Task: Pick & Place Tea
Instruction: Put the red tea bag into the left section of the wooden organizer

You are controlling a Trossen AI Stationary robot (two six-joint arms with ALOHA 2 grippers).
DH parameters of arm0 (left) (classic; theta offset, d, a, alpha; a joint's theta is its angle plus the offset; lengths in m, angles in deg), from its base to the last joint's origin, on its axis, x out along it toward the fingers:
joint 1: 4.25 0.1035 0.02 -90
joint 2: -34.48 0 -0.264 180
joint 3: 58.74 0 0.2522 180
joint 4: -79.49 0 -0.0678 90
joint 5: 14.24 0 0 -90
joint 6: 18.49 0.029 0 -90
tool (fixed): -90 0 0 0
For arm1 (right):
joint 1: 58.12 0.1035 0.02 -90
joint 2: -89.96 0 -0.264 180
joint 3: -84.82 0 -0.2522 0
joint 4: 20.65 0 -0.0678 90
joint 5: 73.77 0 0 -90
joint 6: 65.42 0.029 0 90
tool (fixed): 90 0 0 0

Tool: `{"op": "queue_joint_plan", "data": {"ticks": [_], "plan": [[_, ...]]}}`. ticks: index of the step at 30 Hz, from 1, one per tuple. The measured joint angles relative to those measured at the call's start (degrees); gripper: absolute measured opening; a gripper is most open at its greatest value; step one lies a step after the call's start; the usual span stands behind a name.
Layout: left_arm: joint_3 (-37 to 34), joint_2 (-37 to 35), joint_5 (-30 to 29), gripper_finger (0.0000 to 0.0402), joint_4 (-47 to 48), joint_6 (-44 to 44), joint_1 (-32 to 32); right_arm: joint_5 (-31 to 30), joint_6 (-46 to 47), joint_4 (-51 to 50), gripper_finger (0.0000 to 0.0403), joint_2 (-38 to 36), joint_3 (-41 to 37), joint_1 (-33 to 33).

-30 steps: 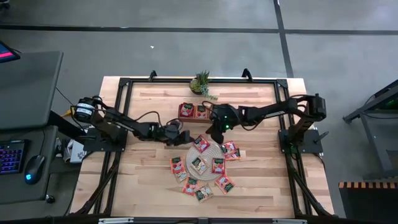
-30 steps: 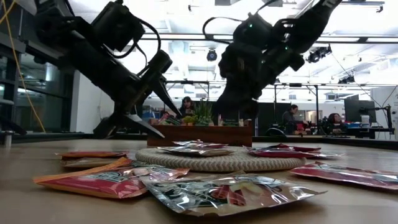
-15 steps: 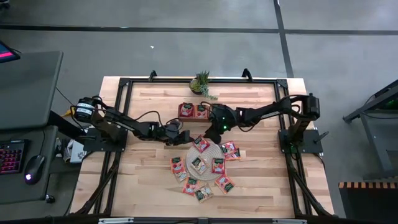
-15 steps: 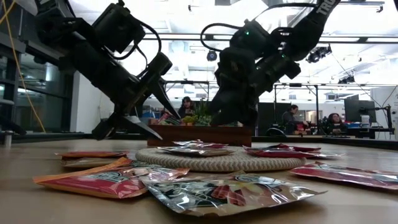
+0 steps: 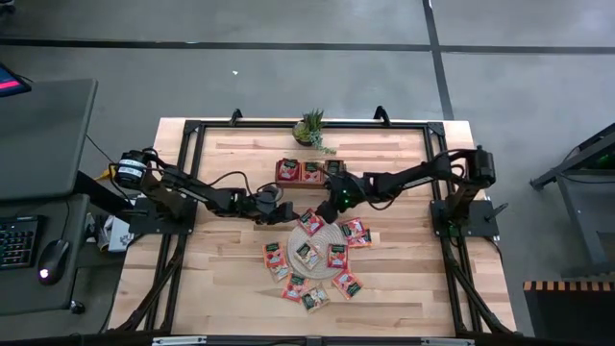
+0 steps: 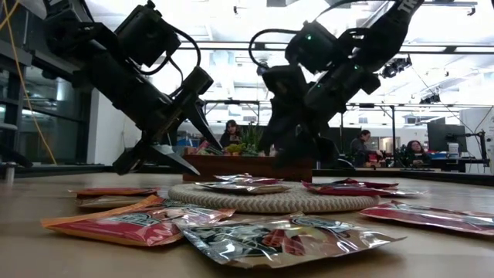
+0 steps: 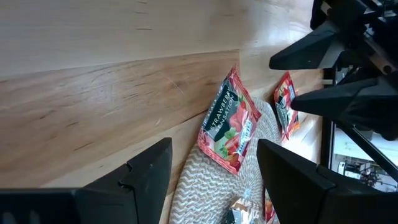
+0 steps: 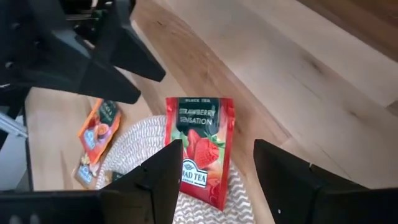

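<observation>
The right gripper [image 5: 327, 207] has opened while sinking a little and now hangs above the red strawberry tea sachet [image 8: 199, 149] at the woven mat's [image 5: 322, 252] far edge, its fingers [image 8: 149, 180] spread apart.

sachets [image 6: 289, 241] foreground; mat [image 6: 274, 199] mid; both grippers above, fingers apart

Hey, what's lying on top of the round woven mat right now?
The woven mat carries several tea sachets: a red strawberry sachet overlapping its edge, and others near its middle. Whatever lies under those sachets is covered. Neither gripper touches the mat.
</observation>
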Motion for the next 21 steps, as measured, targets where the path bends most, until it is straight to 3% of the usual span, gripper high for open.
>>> {"op": "queue_joint_plan", "data": {"ticks": [21], "plan": [[-0.02,-0.02,0.52,0.0233,-0.06,1.25,0.00,3.52,3.26,10.57,0.0193,8.07,0.00,-0.05]]}}
